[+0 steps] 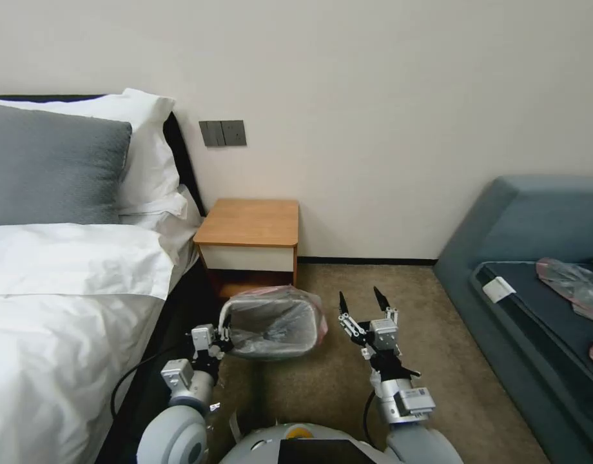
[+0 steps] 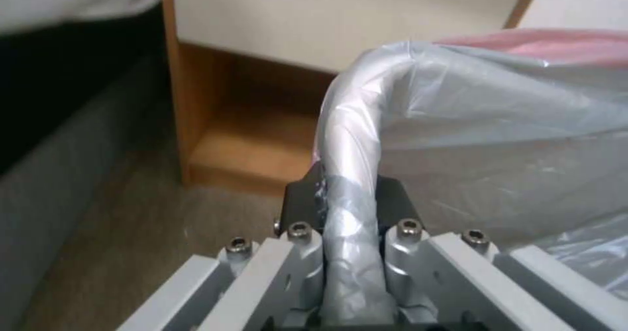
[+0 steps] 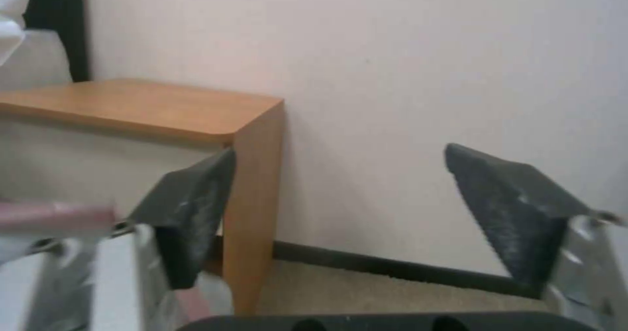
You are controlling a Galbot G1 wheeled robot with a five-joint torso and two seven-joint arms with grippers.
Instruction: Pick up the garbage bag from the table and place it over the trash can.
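The garbage bag (image 1: pixel 271 325) is draped over the trash can (image 1: pixel 227 312), which is held up above the carpet in front of the table (image 1: pixel 250 222), beside the bed (image 1: pixel 64 290). From the head view, the left gripper (image 1: pixel 220 336) pinches the bag-wrapped near-left rim, while the right gripper (image 1: pixel 363 299) stands just beside the bin's right side, its two dark fingers spread wide and holding nothing.

From the left wrist, the left gripper (image 2: pixel 350 198) is clamped tight on the plastic-covered rim, the pink edge of the bag (image 2: pixel 556 44) showing beyond.

From the right wrist, the right gripper (image 3: pixel 340 203) gapes open, pointing at the wall past the table's corner (image 3: pixel 252 125).
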